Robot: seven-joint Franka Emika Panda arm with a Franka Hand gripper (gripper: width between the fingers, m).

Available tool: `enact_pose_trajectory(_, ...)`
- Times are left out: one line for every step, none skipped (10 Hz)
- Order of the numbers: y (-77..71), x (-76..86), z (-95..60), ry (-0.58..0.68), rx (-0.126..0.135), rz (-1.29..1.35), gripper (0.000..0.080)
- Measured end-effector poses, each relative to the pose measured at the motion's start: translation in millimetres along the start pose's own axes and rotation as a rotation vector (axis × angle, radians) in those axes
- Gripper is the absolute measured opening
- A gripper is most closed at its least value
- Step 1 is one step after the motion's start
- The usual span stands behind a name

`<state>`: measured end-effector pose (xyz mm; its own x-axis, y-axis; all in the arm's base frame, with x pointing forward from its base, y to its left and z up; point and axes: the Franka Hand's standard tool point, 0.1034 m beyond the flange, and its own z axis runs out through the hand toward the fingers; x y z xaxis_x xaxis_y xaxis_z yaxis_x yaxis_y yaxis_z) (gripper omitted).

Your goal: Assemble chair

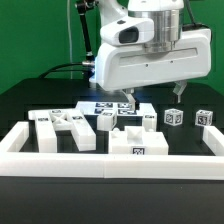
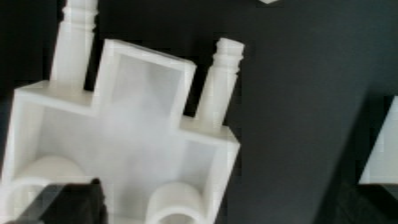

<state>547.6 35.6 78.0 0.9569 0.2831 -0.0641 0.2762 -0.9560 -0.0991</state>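
The chair lies as loose matte white parts on the black table. In the exterior view, my gripper (image 1: 128,102) hangs open just above a tagged part (image 1: 127,113) at the table's middle. The wrist view shows a flat white part (image 2: 125,120) with a rectangular recess and two ribbed pegs; it lies below my gripper (image 2: 217,205), and its wide end reaches in between the open jaws. Nothing is held. A cluster of bars (image 1: 60,128) lies to the exterior view's left. Two small tagged blocks (image 1: 173,117) (image 1: 204,117) stand to the right. Another tagged part (image 1: 136,143) sits near the front rail.
White border rails (image 1: 110,166) frame the work area at the front and along both sides. In the wrist view, the edge of another white part (image 2: 377,150) shows beside the pegged one. Cables hang behind the arm.
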Motion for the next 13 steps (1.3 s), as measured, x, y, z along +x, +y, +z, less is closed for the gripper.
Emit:
enact_pose_trajectory(-0.1, -0.6, 1.0, -0.002, 0.001, 0.000, 0.0650)
enact_pose_trajectory(-0.7, -0.9, 1.2, -0.002, 0.000, 0.022, 0.0650)
enact_pose_trajectory(-3.7, -0.6, 2.8, -0.003, -0.005, 0.113, 0.0650)
enact_pose_trajectory(-6.5, 5.3, 8.0, -0.006, -0.012, 0.137, 0.0650)
enact_pose_trajectory(-5.0, 13.1, 12.5, 0.002, -0.012, 0.141, 0.0650)
enact_pose_trajectory(0.6, 19.3, 16.6, 0.014, -0.014, 0.142, 0.0650)
enact_pose_trajectory(4.4, 22.1, 19.8, 0.024, -0.016, 0.140, 0.0650)
enact_pose_trajectory(2.9, 22.2, 19.6, 0.023, -0.016, 0.138, 0.0650)
enact_pose_trajectory(2.7, 22.0, 20.3, 0.022, -0.015, 0.137, 0.0650)
enact_pose_trajectory(2.6, 21.8, 20.5, 0.022, -0.015, 0.137, 0.0650)
enact_pose_trajectory(2.5, 21.8, 20.6, 0.022, -0.015, 0.137, 0.0650)
enact_pose_trajectory(2.2, 22.4, 22.1, 0.021, -0.015, 0.146, 0.0650)
enact_pose_trajectory(1.6, 25.9, 27.3, 0.018, -0.013, 0.159, 0.0650)
